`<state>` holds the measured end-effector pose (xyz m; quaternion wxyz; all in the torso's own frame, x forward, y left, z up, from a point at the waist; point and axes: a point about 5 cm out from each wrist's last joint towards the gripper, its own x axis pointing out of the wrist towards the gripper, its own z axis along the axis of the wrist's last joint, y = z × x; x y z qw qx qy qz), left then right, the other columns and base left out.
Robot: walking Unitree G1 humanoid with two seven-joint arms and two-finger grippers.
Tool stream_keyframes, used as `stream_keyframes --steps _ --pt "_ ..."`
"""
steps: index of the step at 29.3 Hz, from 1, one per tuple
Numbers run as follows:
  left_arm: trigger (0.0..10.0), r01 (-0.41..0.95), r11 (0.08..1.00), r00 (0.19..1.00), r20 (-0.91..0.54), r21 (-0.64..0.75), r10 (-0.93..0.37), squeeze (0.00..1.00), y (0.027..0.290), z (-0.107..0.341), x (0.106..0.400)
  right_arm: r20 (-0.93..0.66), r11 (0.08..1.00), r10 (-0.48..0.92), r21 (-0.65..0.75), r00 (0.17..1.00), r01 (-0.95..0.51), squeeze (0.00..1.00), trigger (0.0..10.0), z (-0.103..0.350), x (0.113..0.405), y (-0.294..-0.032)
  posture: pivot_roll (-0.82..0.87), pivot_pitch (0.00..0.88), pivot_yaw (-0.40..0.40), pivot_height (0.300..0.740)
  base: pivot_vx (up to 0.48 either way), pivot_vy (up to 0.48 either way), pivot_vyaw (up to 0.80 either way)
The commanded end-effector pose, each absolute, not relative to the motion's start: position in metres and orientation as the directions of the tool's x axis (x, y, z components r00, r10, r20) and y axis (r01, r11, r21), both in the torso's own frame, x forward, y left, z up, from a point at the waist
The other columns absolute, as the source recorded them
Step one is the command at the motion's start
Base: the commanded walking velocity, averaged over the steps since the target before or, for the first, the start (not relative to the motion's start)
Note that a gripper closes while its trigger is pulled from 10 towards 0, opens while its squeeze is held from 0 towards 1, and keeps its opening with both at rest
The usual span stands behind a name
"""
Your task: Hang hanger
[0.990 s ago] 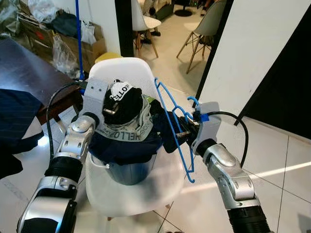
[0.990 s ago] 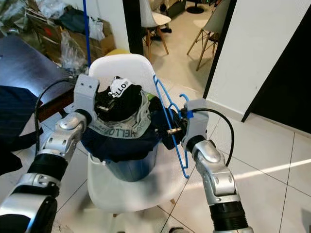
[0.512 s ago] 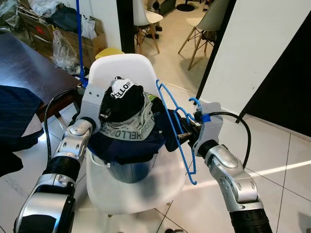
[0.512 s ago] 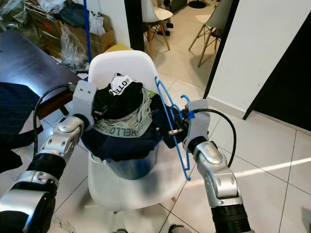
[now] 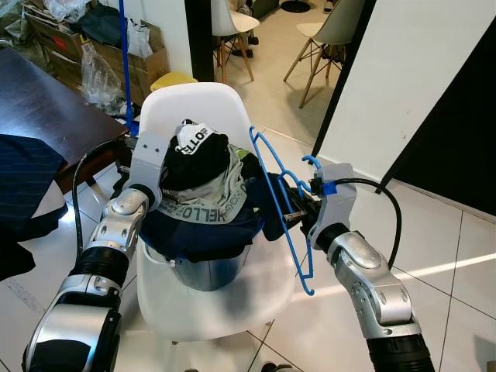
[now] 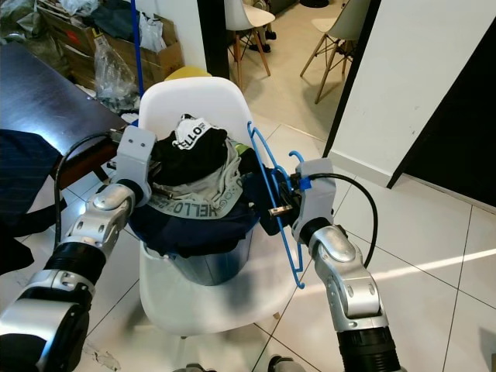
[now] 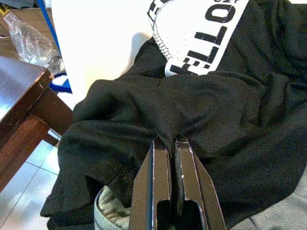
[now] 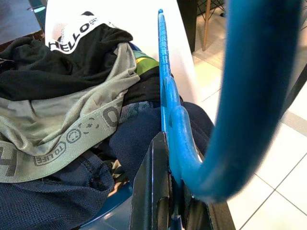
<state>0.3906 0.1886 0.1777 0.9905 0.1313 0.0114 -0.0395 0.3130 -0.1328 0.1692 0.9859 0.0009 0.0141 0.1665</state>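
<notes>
Right tool [image 5: 293, 211] clamped on blue hanger [image 5: 280, 208] (upright, right of the laundry). Left tool [image 7: 171, 152] pinched together on black garment [image 7: 192, 105] atop blue bucket [image 5: 203, 273], resting on white chair [image 5: 225, 298].

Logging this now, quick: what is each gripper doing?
Left gripper: shut on black garment.
Right gripper: shut on blue hanger.

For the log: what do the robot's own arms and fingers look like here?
Both arms are jointed silver metal with black bands. Each wrist carries a pale grey block with a looping black cable; the right one has a blue clip. The left gripper and right gripper have long, flat black fingers.
</notes>
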Motion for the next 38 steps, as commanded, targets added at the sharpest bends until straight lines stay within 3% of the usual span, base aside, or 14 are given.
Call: stream_keyframes --steps 1,7,9,12,14,18,23,27,31,32,33,35,36,38 --pt "0.0 0.057 0.969 0.998 0.017 0.24 -0.063 0.0 0.194 0.188 0.391 -0.042 0.946 0.323 0.021 0.945 -0.323 0.0 10.0 0.166 0.311 -0.134 -0.07 0.208 0.0 0.74 0.0 0.0 0.0" --pt "0.0 0.037 0.981 0.947 0.305 0.191 -0.095 0.0 0.189 0.27 0.39 -0.044 0.947 0.321 0.023 0.946 -0.32 0.0 10.0 0.166 0.315 -0.133 -0.06 0.2 0.003 0.74 0.0 0.0 0.0" --pt "0.0 0.012 0.979 0.874 0.473 0.206 -0.11 0.0 0.185 0.322 0.379 -0.044 0.948 0.319 0.025 0.947 -0.318 0.0 10.0 0.166 0.317 -0.133 -0.05 0.192 0.004 0.74 0.0 0.0 0.0" --pt "0.0 0.012 0.979 0.874 0.473 0.206 -0.11 0.0 0.185 0.322 0.379 -0.044 0.948 0.319 0.025 0.947 -0.318 0.0 10.0 0.166 0.317 -0.133 -0.05 0.192 0.004 0.74 0.0 0.0 0.0" --pt "0.0 -0.083 0.968 0.799 0.596 0.235 -0.076 0.0 0.188 0.365 0.364 -0.042 0.948 0.319 0.028 0.947 -0.318 0.0 10.0 0.165 0.319 -0.132 -0.04 0.181 0.01 0.74 0.0 0.0 0.0" --pt "0.0 -0.115 0.968 0.776 0.628 0.224 -0.053 0.0 0.192 0.377 0.358 -0.042 0.948 0.319 0.03 0.947 -0.318 0.0 10.0 0.165 0.32 -0.131 -0.04 0.179 0.011 0.74 0.0 0.0 0.0" --pt "0.0 -0.29 0.933 0.71 0.702 0.211 0.062 0.0 0.215 0.405 0.338 -0.036 0.948 0.317 0.04 0.948 -0.315 0.0 10.0 0.164 0.323 -0.128 -0.02 0.167 0.018 0.74 0.0 0.0 0.0" --pt "0.0 -0.326 0.924 0.704 0.704 0.199 0.097 0.0 0.223 0.409 0.334 -0.036 0.948 0.317 0.043 0.948 -0.315 0.0 10.0 0.164 0.324 -0.128 -0.02 0.166 0.019 0.74 0.0 0.0 0.0" --pt "0.0 -0.147 0.97 0.773 0.634 0.196 -0.011 0.0 0.207 0.399 0.33 -0.036 0.948 0.316 0.049 0.948 -0.314 0.0 10.0 0.163 0.325 -0.127 -0.01 0.164 0.02 0.74 0.0 0.0 0.0" --pt "0.0 0.016 0.975 0.805 0.575 0.221 -0.143 0.0 0.184 0.386 0.33 -0.037 0.948 0.315 0.05 0.948 -0.313 0.0 10.0 0.163 0.326 -0.128 0.0 0.164 0.018 0.74 0.0 0.0 0.0" --pt "0.0 0.016 0.975 0.805 0.575 0.221 -0.143 0.0 0.184 0.386 0.33 -0.037 0.948 0.315 0.05 0.948 -0.313 0.0 10.0 0.163 0.326 -0.128 0.0 0.164 0.018 0.74 0.0 0.0 0.0" --pt "0.0 0.217 0.947 0.819 0.484 0.235 -0.308 0.0 0.152 0.362 0.326 -0.037 0.948 0.316 0.051 0.948 -0.314 0.0 10.0 0.163 0.327 -0.128 0.0 0.165 0.018 0.74 0.0 0.0 0.0" --pt "0.0 0.217 0.947 0.819 0.484 0.235 -0.308 0.0 0.152 0.362 0.326 -0.037 0.948 0.316 0.051 0.948 -0.314 0.0 10.0 0.163 0.327 -0.128 0.0 0.165 0.018 0.74 0.0 0.0 0.0" --pt "0.0 0.347 0.915 0.819 0.41 0.203 -0.402 0.0 0.123 0.335 0.318 -0.037 0.948 0.317 0.052 0.948 -0.315 0.0 10.0 0.162 0.328 -0.127 0.0 0.165 0.02 0.74 0.0 0.0 0.0"
